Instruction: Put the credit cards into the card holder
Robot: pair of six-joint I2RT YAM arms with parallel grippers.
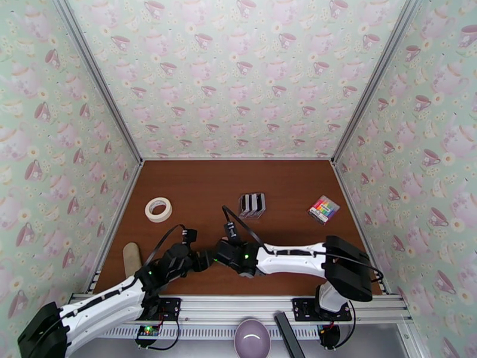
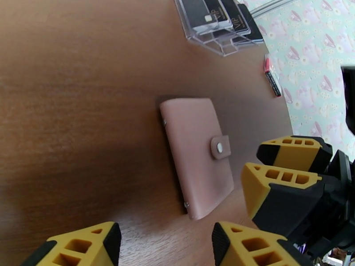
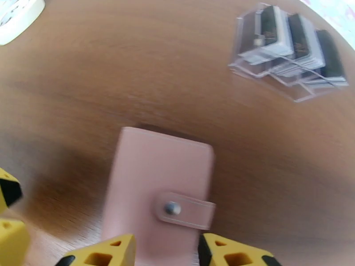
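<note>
Done: nothing yet; no card sits in the holder.
Holder: the holder (image 2: 195, 156) lies flat on the worktop (image 1: 286, 186), closed, its snap tab fastened. It is at the centre of the left wrist view and the lower middle of the right wrist view.
Cards: the cards (image 1: 252, 203) stand in a clear rack (image 2: 222, 41) at mid-frame overhead, apart from the holder.
Left pincer: the left pincer (image 2: 164, 240) is fairly wide and empty at the bottom of its frame, just short of the holder's near corner.
Right pincer: the right pincer (image 3: 166, 251) is part open at the holder's near edge, with no grip visible.
Left to do, as I judge it: unsnap and open the holder, then fetch each card and slide it into a pocket.
Hidden: the pockets are shut inside and the card count is unclear. Blur in the right wrist view leaves finger contact with the holder uncertain.
</note>
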